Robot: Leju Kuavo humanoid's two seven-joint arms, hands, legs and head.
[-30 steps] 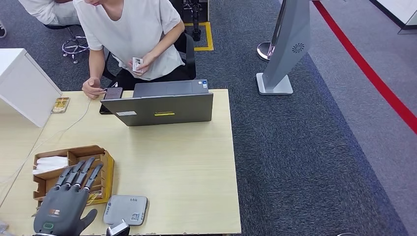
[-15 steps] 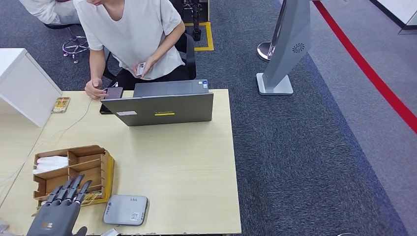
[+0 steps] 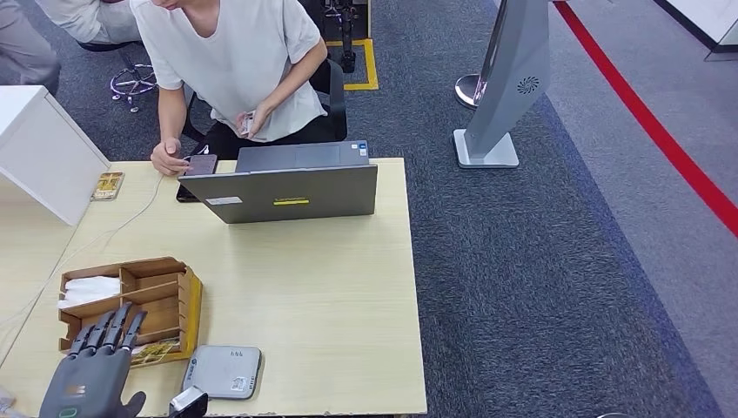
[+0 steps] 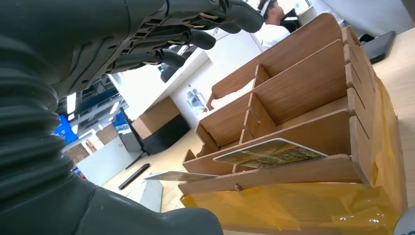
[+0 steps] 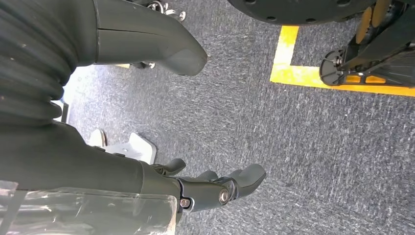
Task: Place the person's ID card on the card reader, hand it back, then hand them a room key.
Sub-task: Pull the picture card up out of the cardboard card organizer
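The left hand pulls back toward the near table edge: a second ago its spread fingers lay over the wooden card organizer, now only the fingertips reach its near compartments, empty. Far ahead of the hand, the person lowers the ID card toward the lap. A grey trouser leg appears far beyond the hand

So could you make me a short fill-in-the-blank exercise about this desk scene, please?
1. The left hand hovers by the wooden ____.
2. The grey card reader lies on the ____.
3. The seated person holds a small ____ in one hand.
4. The laptop stands ____.

Missing words: organizer; table; card; open
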